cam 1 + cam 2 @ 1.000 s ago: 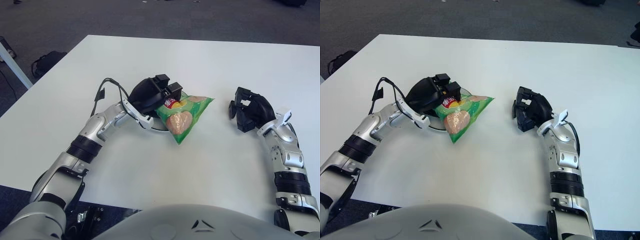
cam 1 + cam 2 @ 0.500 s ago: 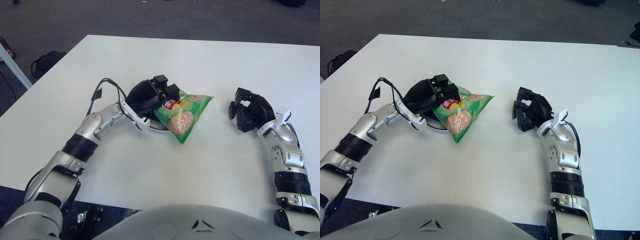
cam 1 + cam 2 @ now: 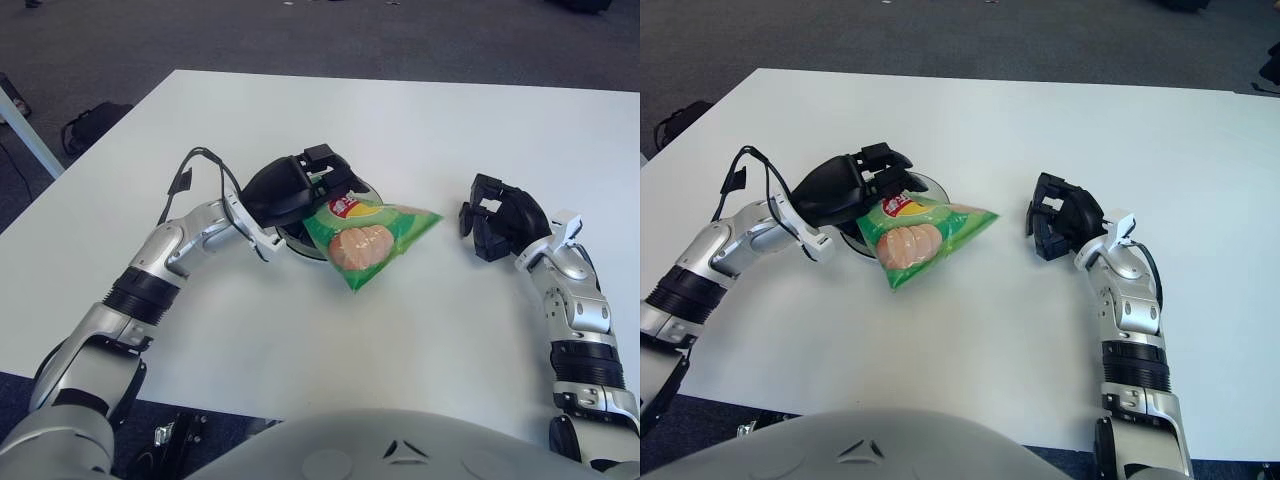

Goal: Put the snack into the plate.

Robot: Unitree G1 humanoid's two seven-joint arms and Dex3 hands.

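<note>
We see the green foil snack bag point(image 3: 366, 241) lying near the middle of the white tabletop point(image 3: 420, 130), its upper left end over the rim of the round plate point(image 3: 368, 189). The left hand point(image 3: 300, 185) covers most of the plate, fingers opening above the bag's top edge. The right hand point(image 3: 500, 225) shows right of the bag, fingers curled, holding nothing.

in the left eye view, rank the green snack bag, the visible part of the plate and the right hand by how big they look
1. Green snack bag: largest.
2. Black right hand: smaller.
3. Plate: smallest showing, mostly hidden under the bag and left hand, so its real size is unsure.
</note>
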